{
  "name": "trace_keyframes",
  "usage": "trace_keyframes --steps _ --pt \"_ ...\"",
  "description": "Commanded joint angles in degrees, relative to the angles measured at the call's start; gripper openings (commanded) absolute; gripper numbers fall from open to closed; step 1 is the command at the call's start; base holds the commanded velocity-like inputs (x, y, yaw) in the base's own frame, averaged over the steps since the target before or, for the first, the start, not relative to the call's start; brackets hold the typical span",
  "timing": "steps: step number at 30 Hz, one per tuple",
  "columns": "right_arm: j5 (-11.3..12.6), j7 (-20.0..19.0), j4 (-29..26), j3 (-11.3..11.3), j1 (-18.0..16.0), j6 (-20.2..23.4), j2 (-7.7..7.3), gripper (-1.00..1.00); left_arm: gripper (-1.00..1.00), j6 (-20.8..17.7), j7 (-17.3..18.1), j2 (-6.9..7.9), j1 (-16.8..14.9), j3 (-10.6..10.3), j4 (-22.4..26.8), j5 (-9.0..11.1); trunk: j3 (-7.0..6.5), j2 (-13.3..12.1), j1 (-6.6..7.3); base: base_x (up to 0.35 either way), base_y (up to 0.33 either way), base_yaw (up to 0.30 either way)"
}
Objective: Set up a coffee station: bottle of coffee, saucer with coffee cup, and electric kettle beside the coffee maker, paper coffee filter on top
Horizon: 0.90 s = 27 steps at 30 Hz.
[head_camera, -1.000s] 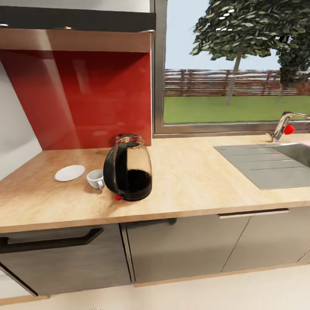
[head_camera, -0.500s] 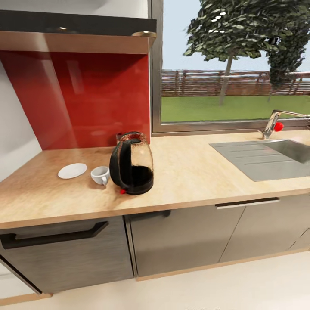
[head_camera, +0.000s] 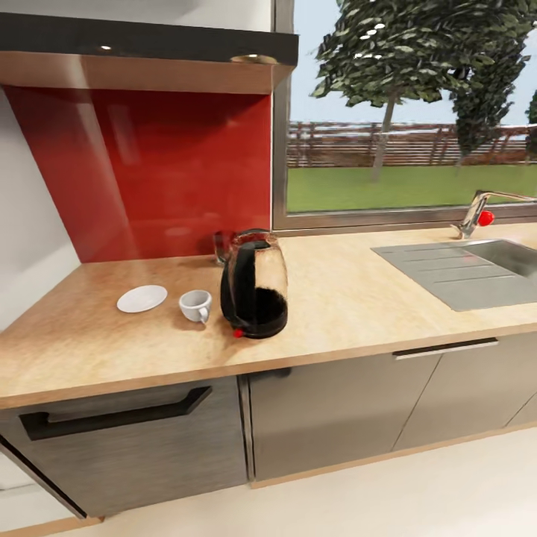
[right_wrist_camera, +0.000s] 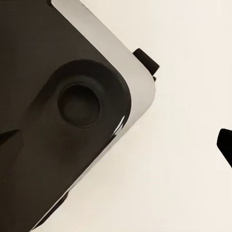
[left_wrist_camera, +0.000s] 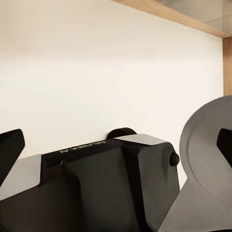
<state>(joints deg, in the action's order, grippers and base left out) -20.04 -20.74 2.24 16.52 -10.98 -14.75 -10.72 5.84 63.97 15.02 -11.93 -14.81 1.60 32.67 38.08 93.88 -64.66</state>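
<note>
Camera has swung left and drawn back since a second ago; the things on the desk (head_camera: 358,298) are unmoved. Electric kettle (head_camera: 254,294) stands mid-desk, coffee cup (head_camera: 195,305) just beside it, saucer (head_camera: 142,298) near, unstacked. Hand states: both open and empty. Robot is repositioning; no step is finished.

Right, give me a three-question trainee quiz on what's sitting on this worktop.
1. True or false: the coffee cup sits on the saucer.
2. What lies nearest the electric kettle? A) saucer B) coffee cup C) faucet
3. Fill in: the sink is set into the countertop below the ____.

Key: 1 false, the cup stands on the wood beside the saucer; 2 B; 3 window.
</note>
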Motion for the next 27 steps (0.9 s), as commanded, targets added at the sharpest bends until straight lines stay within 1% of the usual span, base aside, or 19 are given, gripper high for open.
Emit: trace_keyframes --steps 1,7,14,19,27 --pt "0.0 0.0 0.21 0.27 -0.09 -0.45 0.0 1.0 1.0 0.59 0.02 0.01 -0.03 -0.48 -0.02 0.29 0.05 0.03 0.0 0.0 0.307 -0.002" --pt "0.0 0.0 0.22 0.27 -0.09 -0.45 0.0 1.0 1.0 0.62 0.03 0.01 -0.03 -0.48 -0.02 0.29 0.05 0.03 0.0 0.0 0.257 -0.004" --pt "0.0 0.0 0.22 0.26 -0.09 -0.45 0.0 1.0 1.0 0.62 0.07 0.01 -0.03 -0.48 -0.02 0.29 -0.07 0.03 0.0 -0.034 0.064 -0.171" --pt "0.0 -0.02 0.22 0.26 -0.09 -0.51 -0.08 1.0 1.0 0.62 0.1 0.01 -0.03 -0.48 -0.02 0.29 -0.11 0.03 0.0 -0.197 0.147 -0.071" --pt "0.0 -0.07 0.23 0.34 -0.09 -0.7 -0.17 1.0 1.0 0.61 0.09 0.01 -0.03 -0.48 -0.02 0.29 -0.11 0.03 0.0 -0.256 0.156 -0.008"
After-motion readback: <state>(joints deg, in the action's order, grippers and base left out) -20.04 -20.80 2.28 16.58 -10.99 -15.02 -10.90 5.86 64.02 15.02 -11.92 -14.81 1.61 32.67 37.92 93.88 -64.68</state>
